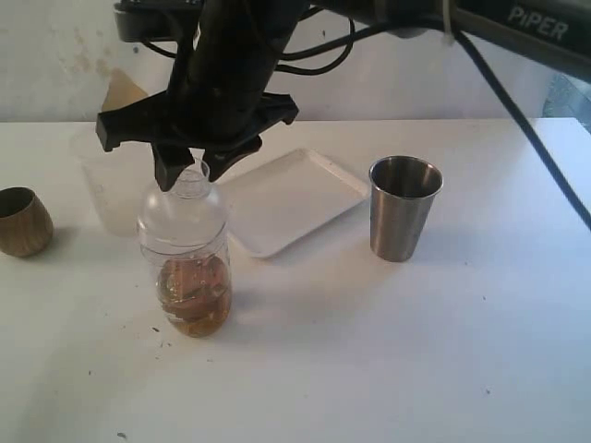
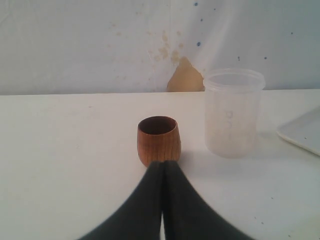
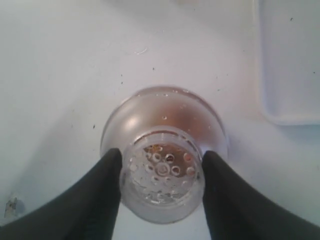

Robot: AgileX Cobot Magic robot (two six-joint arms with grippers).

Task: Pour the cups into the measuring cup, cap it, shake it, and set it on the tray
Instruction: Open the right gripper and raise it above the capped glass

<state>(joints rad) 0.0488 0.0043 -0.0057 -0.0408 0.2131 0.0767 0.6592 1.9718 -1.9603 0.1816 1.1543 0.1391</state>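
The clear measuring cup (image 1: 185, 268) stands on the table with brown contents in its lower part and the clear dome cap (image 1: 191, 181) on top. My right gripper (image 1: 192, 173) reaches across from above; its fingers (image 3: 107, 185) press both sides of the perforated cap neck (image 3: 162, 175). The wooden cup (image 1: 20, 221) stands upright at the far left, well beyond the tips of my shut, empty left gripper (image 2: 162, 167), which is out of the exterior view. The steel tumbler (image 1: 404, 208) stands upright right of the white tray (image 1: 291, 198).
A frosted milky cup (image 1: 111, 194) stands behind the measuring cup, to the right of the wooden cup (image 2: 158, 140) in the left wrist view. The tray's corner (image 3: 287, 60) lies close beside the measuring cup. A wall runs along the table's back.
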